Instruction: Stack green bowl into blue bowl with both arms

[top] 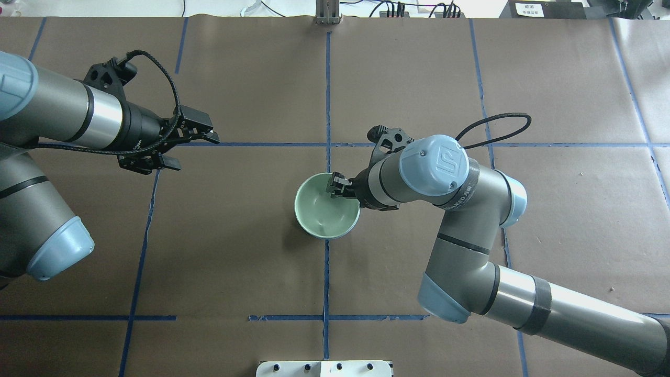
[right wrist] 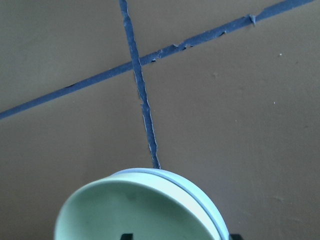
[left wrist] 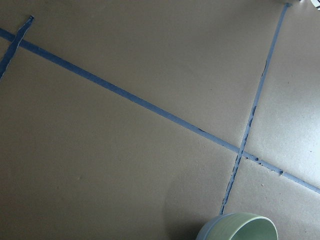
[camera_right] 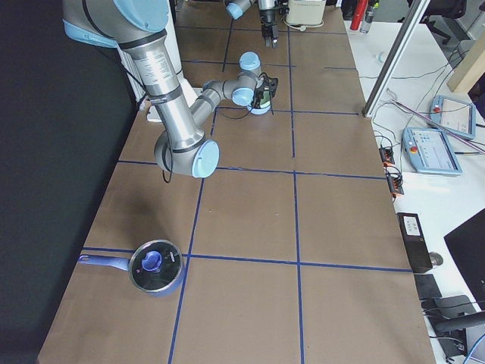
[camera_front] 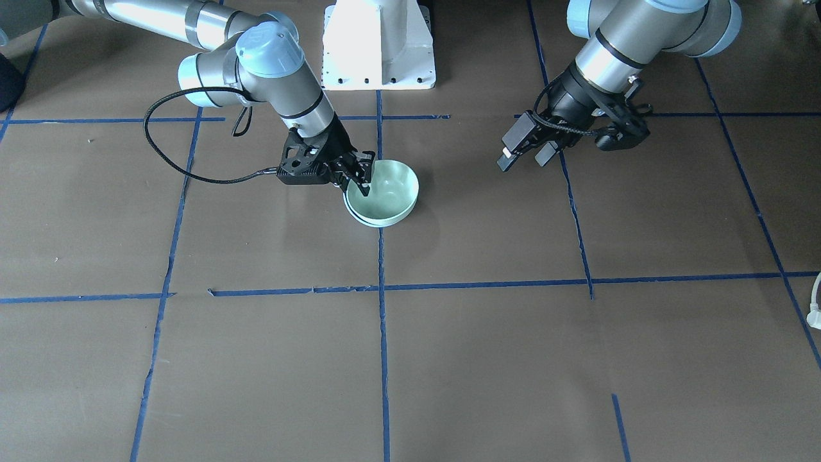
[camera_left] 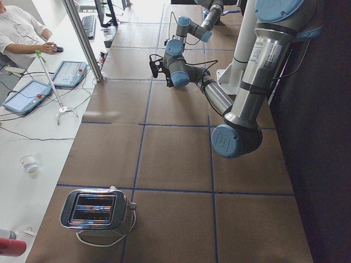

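Observation:
The green bowl sits nested inside the blue bowl near the table's middle, on a blue tape line. Only a thin blue rim shows under the green one, also in the left wrist view. My right gripper is at the bowl's rim on the robot's side, with its fingers apart on either side of the rim; it also shows in the overhead view. My left gripper is open and empty. It hovers above the table, well away from the bowls.
The white pedestal base stands behind the bowls. A toaster sits at the table's left end and a blue lidded pot at its right end. An operator sits at a side desk.

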You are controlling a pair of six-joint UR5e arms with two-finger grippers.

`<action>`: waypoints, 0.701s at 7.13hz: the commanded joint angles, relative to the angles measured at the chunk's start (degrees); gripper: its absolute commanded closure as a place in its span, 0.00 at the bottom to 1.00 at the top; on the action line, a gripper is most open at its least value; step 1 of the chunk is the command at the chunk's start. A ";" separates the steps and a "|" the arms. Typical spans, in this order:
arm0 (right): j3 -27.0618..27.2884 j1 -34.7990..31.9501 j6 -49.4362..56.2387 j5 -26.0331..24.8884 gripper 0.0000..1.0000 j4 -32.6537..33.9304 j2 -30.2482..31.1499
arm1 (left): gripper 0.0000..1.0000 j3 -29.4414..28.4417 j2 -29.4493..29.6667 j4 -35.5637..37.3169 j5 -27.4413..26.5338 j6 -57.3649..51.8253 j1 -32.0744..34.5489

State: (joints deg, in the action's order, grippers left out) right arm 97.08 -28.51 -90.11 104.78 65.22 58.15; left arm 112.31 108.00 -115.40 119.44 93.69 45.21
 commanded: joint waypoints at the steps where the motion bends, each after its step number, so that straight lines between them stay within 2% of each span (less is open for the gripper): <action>1: 9.03 -2.42 0.20 0.69 0.00 0.44 6.84 | 0.00 -0.16 -0.07 0.00 0.00 -0.08 -0.04; 2: 11.79 -5.74 0.54 4.35 0.00 0.44 11.50 | 0.00 -0.51 -0.33 0.00 0.00 -0.17 -0.04; 3: 11.99 -11.51 2.72 9.95 0.00 0.35 15.20 | 0.00 -0.60 -0.68 0.18 0.17 -4.09 0.40; 4: 11.99 -16.53 10.66 14.18 0.00 0.26 19.42 | 0.00 -0.08 -4.60 0.26 0.09 -11.70 0.92; 5: 11.73 -20.84 21.27 16.05 0.00 0.00 24.85 | 0.00 0.01 -9.16 0.27 0.09 -20.04 3.63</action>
State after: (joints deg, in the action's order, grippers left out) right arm 108.81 -43.90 -79.28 117.43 65.45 77.11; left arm 112.12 103.38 -115.18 119.54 82.41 46.67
